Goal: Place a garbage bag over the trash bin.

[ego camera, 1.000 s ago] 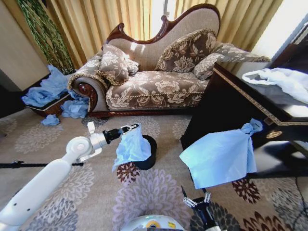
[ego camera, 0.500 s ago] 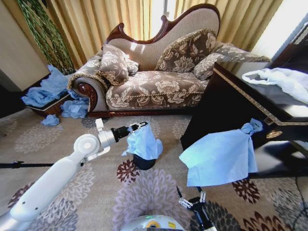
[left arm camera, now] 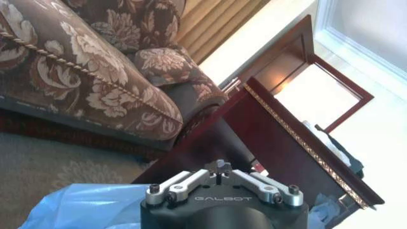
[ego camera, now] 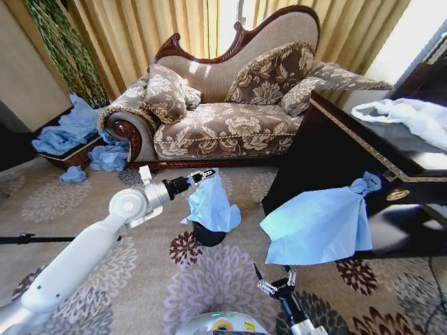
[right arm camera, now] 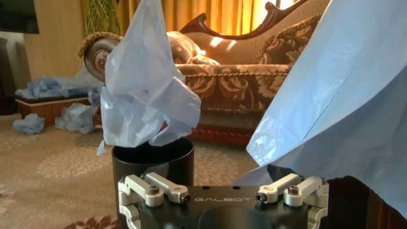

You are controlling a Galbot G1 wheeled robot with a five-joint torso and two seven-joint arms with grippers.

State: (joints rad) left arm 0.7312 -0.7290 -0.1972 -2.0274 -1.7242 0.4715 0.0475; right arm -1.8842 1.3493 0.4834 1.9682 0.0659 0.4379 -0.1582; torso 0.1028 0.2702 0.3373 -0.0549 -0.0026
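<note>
Head view: left gripper (ego camera: 207, 172) fingers clamp the garbage bag (ego camera: 211, 206) above the trash bin (ego camera: 209, 234); right gripper (ego camera: 274, 287) fingers seemingly apart.

Head cam: high up, facing fwd & down over carpet toward sofa (ego camera: 230, 105), wide, far. Left wrist cam: sits behind left pincer (left arm camera: 218, 177), tilted, close above garbage bag (left arm camera: 89, 207), facing sofa & dark cabinet (left arm camera: 279, 143). Right wrist cam: near the floor behind right pincer (right arm camera: 222, 188), level, close to trash bin (right arm camera: 152, 160). All three share sofa; head & right wrist share bin w/ bag
</note>
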